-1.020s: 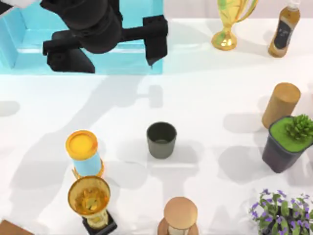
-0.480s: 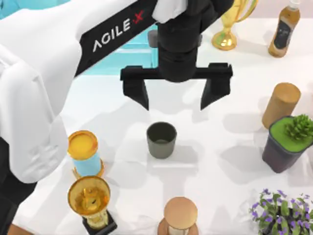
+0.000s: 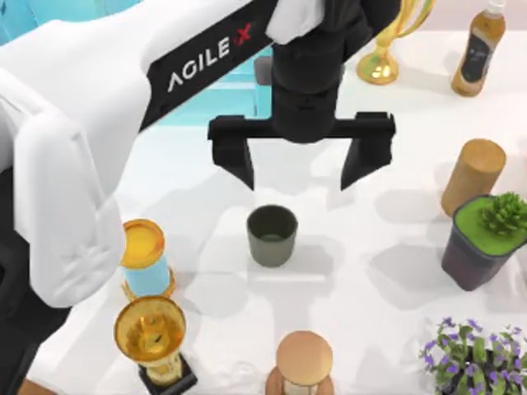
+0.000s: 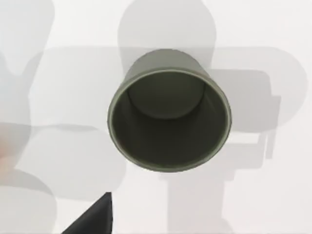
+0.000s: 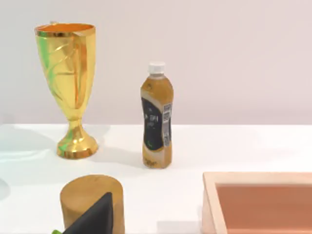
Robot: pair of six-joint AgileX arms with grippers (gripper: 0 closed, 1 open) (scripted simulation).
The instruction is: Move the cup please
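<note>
The white table (image 3: 354, 271) carries everything. The left arm (image 3: 123, 107) reaches in from ten o'clock across the top view, over a blue tray (image 3: 222, 90). Its hand (image 3: 300, 169) hangs above the table near the middle, fingers spread wide and empty, just to twelve o'clock of the cup (image 3: 272, 235). The cup stands upright close to the table's centre, touching nothing; from the left wrist it shows as an open, dark, empty mouth (image 4: 169, 117).

At three o'clock of the cup sits a purple pot (image 3: 482, 243) with a green succulent, a wooden cylinder (image 3: 473, 175) just beyond it toward one o'clock. A gold trophy (image 3: 387, 41) and a bottle (image 3: 478, 53) stand at the far edge around one o'clock. At five o'clock are purple flowers (image 3: 473, 358). At six o'clock stands a copper-topped hourglass (image 3: 303, 362). At eight o'clock are a blue can with an orange lid (image 3: 146, 263) and a gold trophy on a black base (image 3: 152, 337).

The right hand's state I cannot tell; one dark fingertip (image 5: 95, 217) shows in its wrist view.
</note>
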